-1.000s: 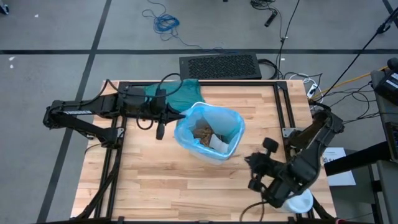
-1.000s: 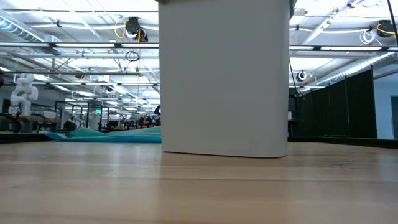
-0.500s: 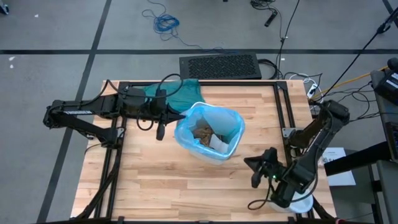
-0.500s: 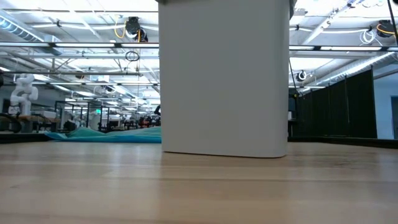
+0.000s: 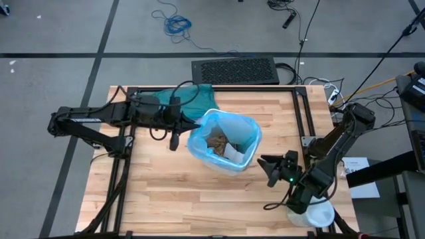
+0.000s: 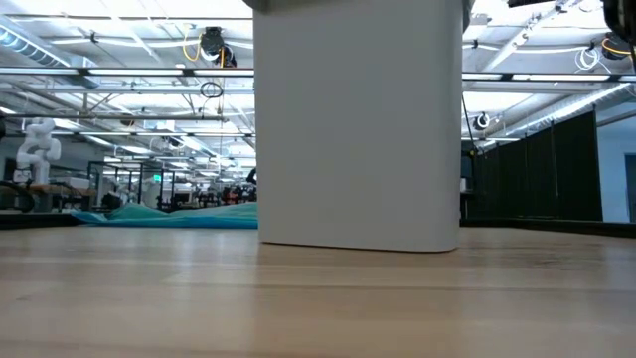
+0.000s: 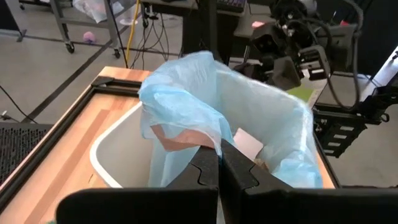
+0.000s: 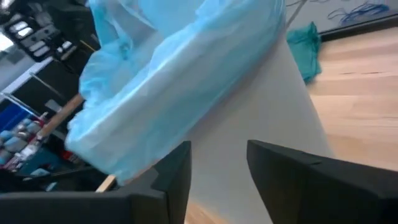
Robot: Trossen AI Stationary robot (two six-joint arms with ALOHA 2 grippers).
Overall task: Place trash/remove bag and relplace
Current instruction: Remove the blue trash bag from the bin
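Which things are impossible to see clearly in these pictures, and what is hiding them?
- Low view: the white plastic bin is cut off by the top edge, so its rim, liner and both grippers do not show.
- High view: the trash inside the light-blue translucent bag is too small to sort.
- Left wrist view: the left gripper is shut on the bag's edge, hiding that part.
- Right wrist view: the bin wall hides its inside from the open right gripper.

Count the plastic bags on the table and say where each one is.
2. The light-blue bag lines the white bin at mid-table, its left rim pinched by the left hand. A teal-green bag lies flat at the far edge. Others may be hidden.
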